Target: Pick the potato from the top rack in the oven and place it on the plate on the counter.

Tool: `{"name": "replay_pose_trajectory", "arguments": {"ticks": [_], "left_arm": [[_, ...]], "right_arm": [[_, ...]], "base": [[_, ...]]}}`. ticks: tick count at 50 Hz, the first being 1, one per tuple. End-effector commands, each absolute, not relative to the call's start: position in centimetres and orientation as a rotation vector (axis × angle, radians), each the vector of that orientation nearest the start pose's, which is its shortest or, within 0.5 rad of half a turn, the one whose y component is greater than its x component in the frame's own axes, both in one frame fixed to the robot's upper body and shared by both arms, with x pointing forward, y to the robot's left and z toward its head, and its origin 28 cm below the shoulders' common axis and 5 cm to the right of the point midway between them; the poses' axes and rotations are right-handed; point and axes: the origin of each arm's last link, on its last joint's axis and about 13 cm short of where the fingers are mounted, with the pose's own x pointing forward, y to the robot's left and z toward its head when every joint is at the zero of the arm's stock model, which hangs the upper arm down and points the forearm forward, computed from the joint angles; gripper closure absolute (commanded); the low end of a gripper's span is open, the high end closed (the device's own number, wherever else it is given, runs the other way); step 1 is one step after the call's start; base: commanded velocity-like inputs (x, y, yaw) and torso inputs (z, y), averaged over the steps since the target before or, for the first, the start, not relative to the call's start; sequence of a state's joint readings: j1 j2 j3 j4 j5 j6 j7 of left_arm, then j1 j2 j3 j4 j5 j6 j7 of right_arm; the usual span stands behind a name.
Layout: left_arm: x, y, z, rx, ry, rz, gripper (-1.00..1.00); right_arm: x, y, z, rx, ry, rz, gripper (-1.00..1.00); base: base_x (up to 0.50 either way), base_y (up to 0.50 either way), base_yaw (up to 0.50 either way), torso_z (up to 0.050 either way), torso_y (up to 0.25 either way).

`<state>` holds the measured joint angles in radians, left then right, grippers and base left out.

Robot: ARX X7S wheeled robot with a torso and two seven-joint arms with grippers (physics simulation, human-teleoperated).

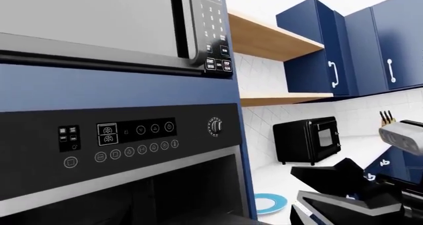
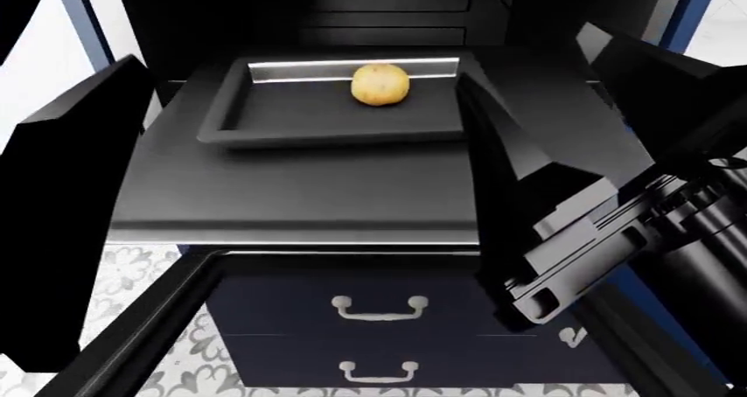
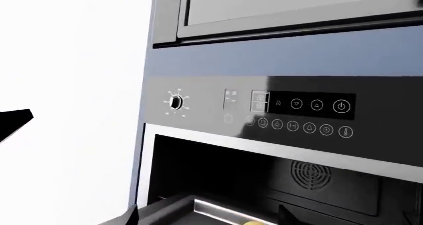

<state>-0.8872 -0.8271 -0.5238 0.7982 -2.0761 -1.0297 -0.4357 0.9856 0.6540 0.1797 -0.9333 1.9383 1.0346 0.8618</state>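
Though nearly round, potato (image 2: 380, 84) slightly wider across the top rack (image 2: 292, 117) (both grippers' states indiscernible).

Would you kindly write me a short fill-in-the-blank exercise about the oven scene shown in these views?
1. The potato lies on the ____ inside the oven.
2. The oven door is ____.
3. In the left wrist view, the plate on the counter has a rim coloured ____.
4. Below the oven, the drawer handles number ____.

Missing words: top rack; open; light blue; two
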Motion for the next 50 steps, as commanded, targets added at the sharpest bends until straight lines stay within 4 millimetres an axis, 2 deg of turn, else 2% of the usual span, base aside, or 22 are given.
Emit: {"name": "replay_pose_trajectory", "arguments": {"ticks": [1,9,26,44,50], "left_arm": [[12.8,27.9,32.3,-0.041,-0.466,-0.771,-1.0],[12.8,28.0,32.3,-0.043,-0.467,-0.77,-1.0],[12.9,27.9,32.2,-0.04,-0.466,-0.772,-1.0],[12.9,27.9,32.3,-0.039,-0.47,-0.773,-1.0],[12.9,27.9,32.2,-0.041,-0.473,-0.775,-1.0]], "right_arm": [[14.3,-11.8,30.2,0.006,-0.399,0.544,-1.0],[14.2,-11.9,30.5,0.016,-0.427,0.524,-1.0],[14.2,-11.9,30.3,0.009,-0.428,0.534,-1.0],[14.4,-12.0,30.2,-0.002,-0.398,0.531,-1.0],[15.4,-12.1,31.1,-0.025,-0.34,0.552,-1.0]], "base": [[0.0,0.0,0.0,0.0,0.0],[0.02,0.0,0.0,0.0,0.0],[0.31,0.0,0.0,0.0,0.0],[0.0,0.0,0.0,0.0,0.0],[0.0,0.0,0.0,0.0,0.0]]}}
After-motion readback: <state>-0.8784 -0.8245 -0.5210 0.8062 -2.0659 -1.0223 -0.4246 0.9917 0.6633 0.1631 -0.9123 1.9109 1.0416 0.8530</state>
